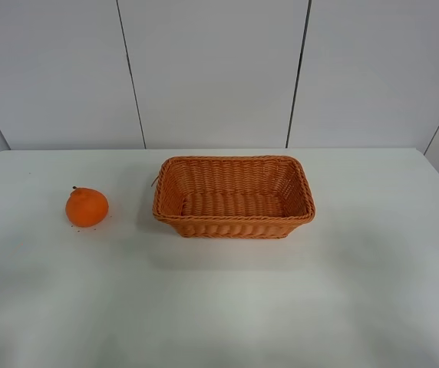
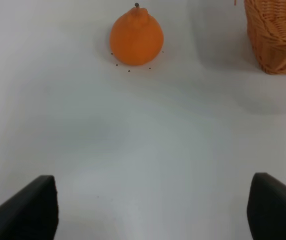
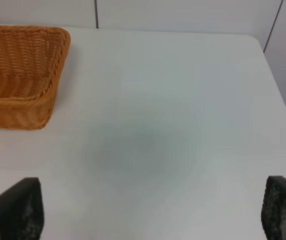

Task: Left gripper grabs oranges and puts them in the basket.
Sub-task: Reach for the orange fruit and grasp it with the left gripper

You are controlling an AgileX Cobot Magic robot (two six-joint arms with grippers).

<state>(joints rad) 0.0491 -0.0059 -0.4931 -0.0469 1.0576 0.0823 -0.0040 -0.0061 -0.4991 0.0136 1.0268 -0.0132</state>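
Jaws stand wide apart and empty on the left gripper [image 2: 153, 207], which hovers over the table [image 1: 219, 307] short of the orange [image 2: 136, 39]. The fruit sits beside the basket [image 1: 235, 220], not touching it. The approach appears to be the step in hand; next the gripper likely must advance, straddle the fruit, then close.

No readable text, label, brand, number or sign anywhere.
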